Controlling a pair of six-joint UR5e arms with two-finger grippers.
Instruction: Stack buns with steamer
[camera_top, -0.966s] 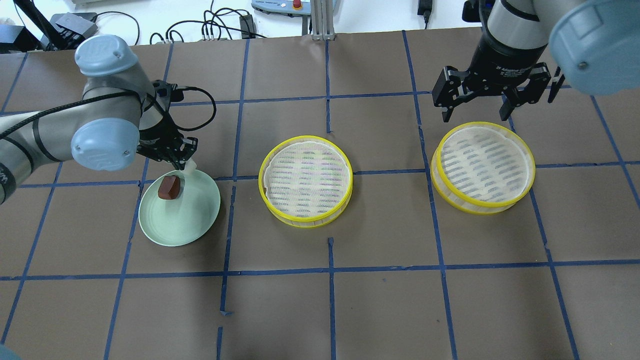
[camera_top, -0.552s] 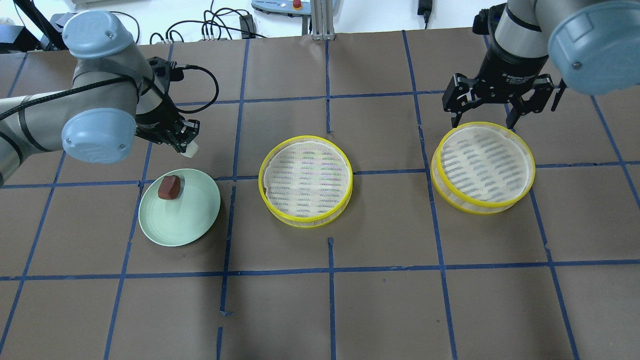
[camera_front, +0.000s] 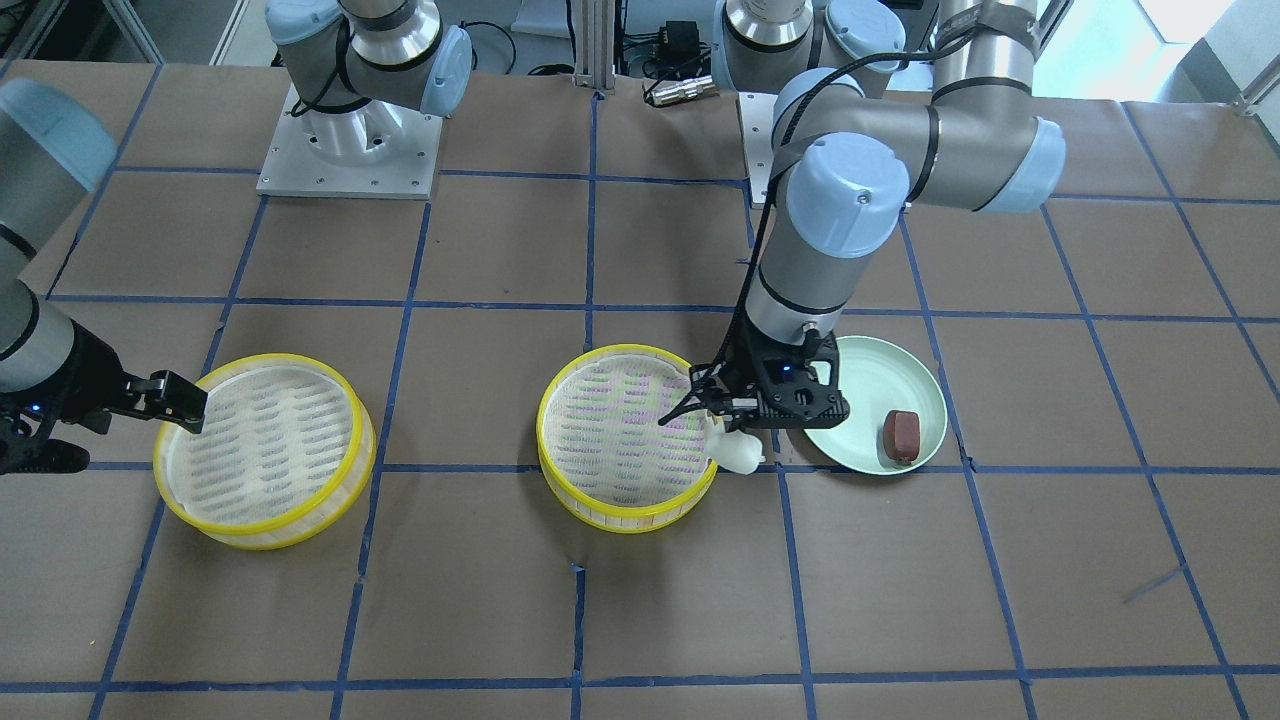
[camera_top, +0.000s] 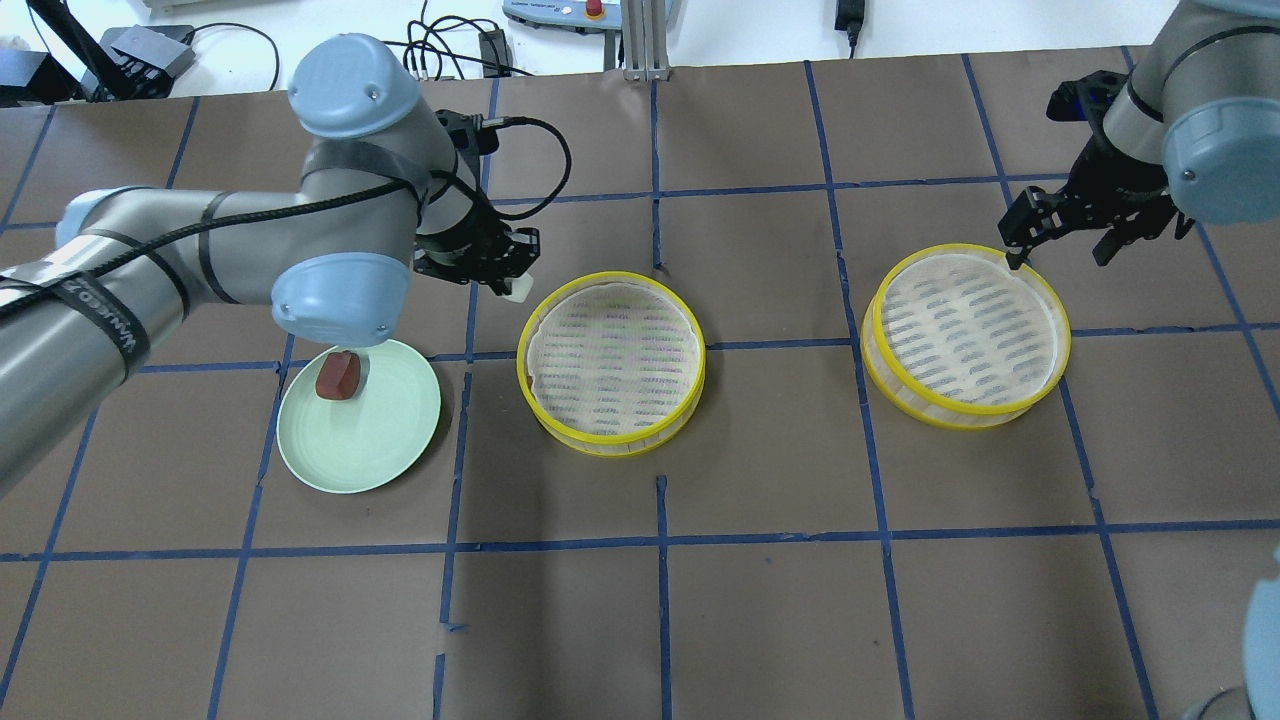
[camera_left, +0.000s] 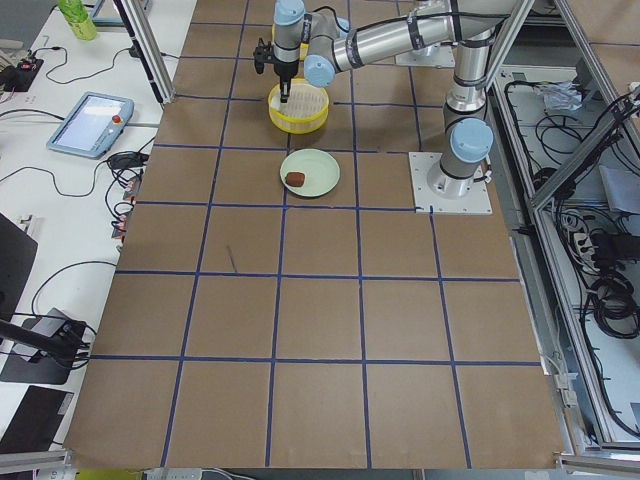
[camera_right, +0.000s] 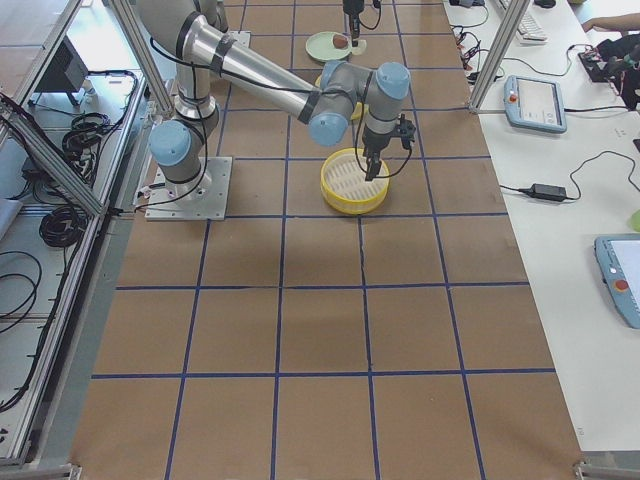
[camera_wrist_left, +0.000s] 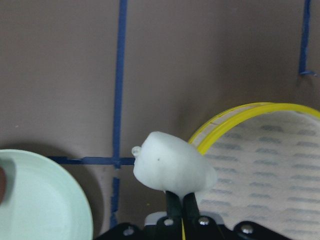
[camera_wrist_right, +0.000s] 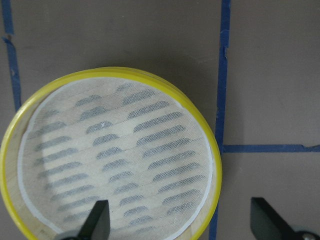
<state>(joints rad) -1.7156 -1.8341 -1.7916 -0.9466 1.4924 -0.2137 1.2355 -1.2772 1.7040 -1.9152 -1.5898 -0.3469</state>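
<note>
My left gripper (camera_top: 512, 280) is shut on the white bun (camera_top: 517, 288) and holds it above the table, just outside the far left rim of the middle steamer tier (camera_top: 610, 350). The left wrist view shows the bun (camera_wrist_left: 172, 167) pinched between the fingers beside that yellow rim (camera_wrist_left: 235, 117). The brown bun (camera_top: 338, 375) lies on the pale green plate (camera_top: 370, 450). My right gripper (camera_top: 1060, 250) is open and empty over the right rim of the right steamer tier (camera_top: 965, 335), which also shows in the right wrist view (camera_wrist_right: 112, 160).
Both steamer tiers have nothing in them. Brown paper with blue tape grid lines covers the table. Cables and a control box lie beyond the far edge. In the front-facing view the left arm's elbow (camera_front: 850, 200) hangs above the plate (camera_front: 870, 370).
My left gripper lifted the white bun off the plate and carried it right to the middle tier's far left rim. My right gripper moved right to the right tier's right rim.
</note>
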